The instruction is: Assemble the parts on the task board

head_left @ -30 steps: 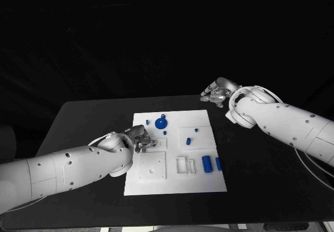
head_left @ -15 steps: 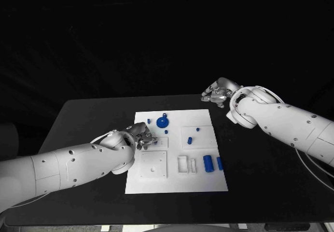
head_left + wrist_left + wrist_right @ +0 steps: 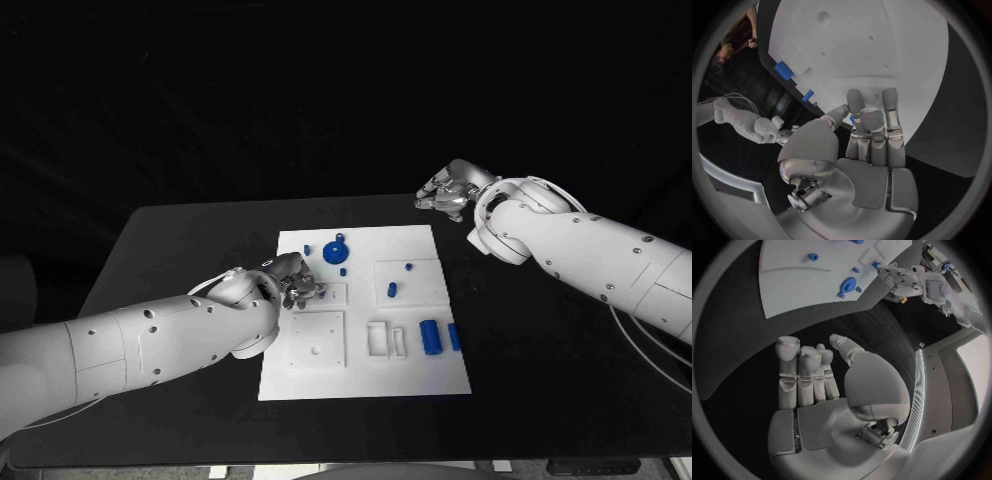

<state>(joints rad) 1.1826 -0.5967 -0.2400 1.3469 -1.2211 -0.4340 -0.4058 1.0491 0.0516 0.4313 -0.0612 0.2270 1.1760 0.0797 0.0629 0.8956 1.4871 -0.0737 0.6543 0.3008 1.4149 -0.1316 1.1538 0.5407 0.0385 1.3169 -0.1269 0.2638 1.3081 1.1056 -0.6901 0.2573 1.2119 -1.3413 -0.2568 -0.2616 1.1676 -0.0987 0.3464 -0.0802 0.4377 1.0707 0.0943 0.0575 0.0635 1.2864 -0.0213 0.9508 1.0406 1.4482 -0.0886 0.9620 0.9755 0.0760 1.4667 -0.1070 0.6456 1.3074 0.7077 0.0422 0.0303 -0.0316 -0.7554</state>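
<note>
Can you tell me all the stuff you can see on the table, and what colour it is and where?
Table: one, black, under everything.
Task board: one, white, middle of the table.
Parts: several, blue; a round one near the board's far edge, small ones mid-board, two longer ones near the right edge.
Left hand: one, silver, over the board's left side; its fingers look to pinch a small blue piece.
Right hand: one, silver, beyond the board's far right corner, holding nothing.

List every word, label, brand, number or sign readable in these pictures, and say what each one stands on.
None can be read.
The task board shows bare white with blue parts, no print visible.
The left hand, the right hand and the black table show no lettering in any view.
</note>
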